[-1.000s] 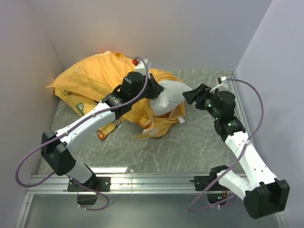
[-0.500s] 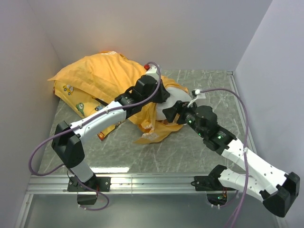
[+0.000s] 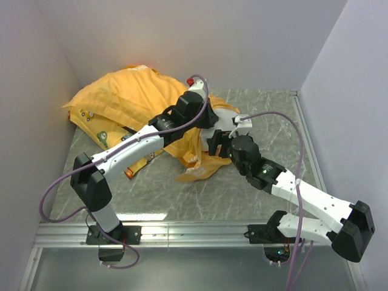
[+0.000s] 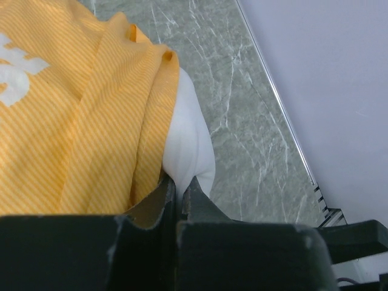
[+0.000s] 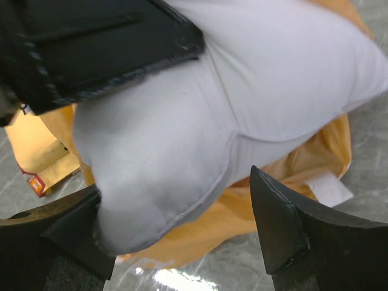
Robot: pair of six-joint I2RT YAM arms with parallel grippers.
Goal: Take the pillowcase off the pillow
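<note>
One pillow (image 5: 200, 121), left fingers (image 4: 154, 206) clamped on its corner, right fingers (image 5: 285, 224) open astride, pillowcase (image 3: 127, 91) bunched behind

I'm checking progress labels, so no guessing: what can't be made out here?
Right wrist view: far end of the pillow, cut off by the frame.
Top view: how much of it sits inside the pillowcase; both arms cover that.
Left wrist view: whether the left gripper pinches cloth besides pillow; its shut jaws hide it.

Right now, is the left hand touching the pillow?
Touching. The left wrist view shows the left hand shut on a white fold of the pillow, with no gap between them.
</note>
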